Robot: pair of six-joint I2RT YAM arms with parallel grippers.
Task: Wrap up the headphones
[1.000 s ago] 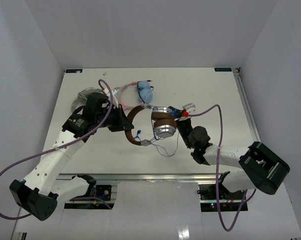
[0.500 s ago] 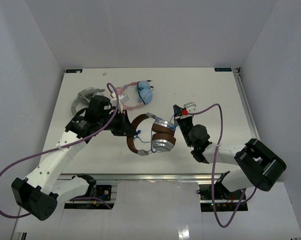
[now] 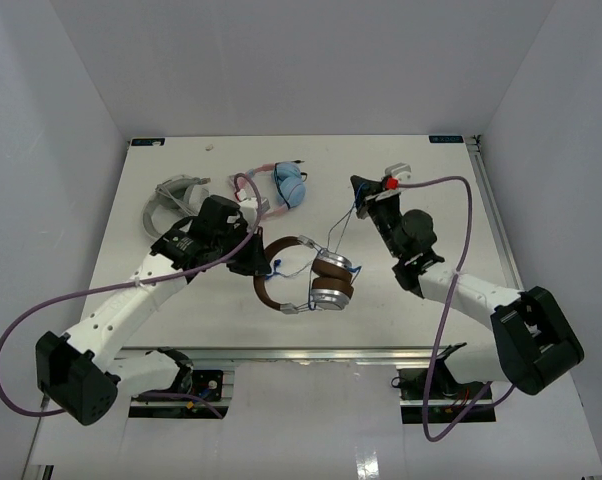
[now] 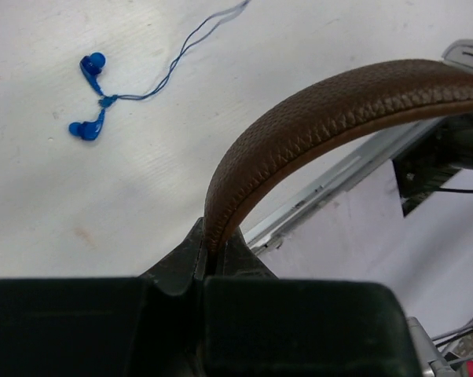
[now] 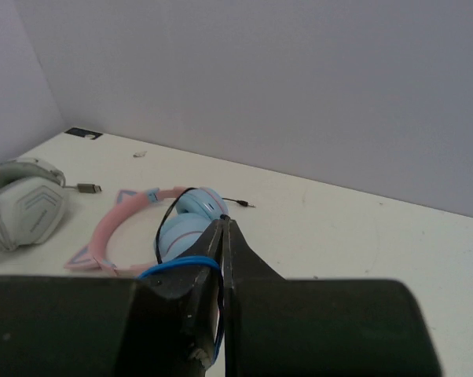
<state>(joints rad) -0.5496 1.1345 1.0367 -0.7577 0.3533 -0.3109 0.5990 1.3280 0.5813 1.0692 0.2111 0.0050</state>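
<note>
— How does the left arm lie?
— It runs from its base at the near left out to the middle of the table (image 3: 431, 170), with the wrist turned to the right. The left fingers (image 4: 209, 259) are pressed together on the brown headband (image 4: 315, 118), which arches up and off to the right from their grip

— And the right arm?
— It stretches from the near right toward the far side, wrist angled far and left. The right fingers (image 5: 223, 232) are closed to a slit, and the thin blue cable (image 5: 177, 265) is pinched between them, looping across the left one

— Where are the headphones?
— The headphones (image 3: 326, 272) sit in the near middle, between the two arms. The silver cups (image 3: 331, 296) are just right of the left fingers, and the cable climbs from there to the right fingers. I cannot tell whether the cups touch the table

— What lies around?
— A pink cat-ear pair (image 3: 291, 188) lies just beyond the left wrist, on the far side. A grey-white pair (image 3: 174, 195) is to its left. Small blue earbuds (image 4: 87, 126) lie on the table below the headband
</note>
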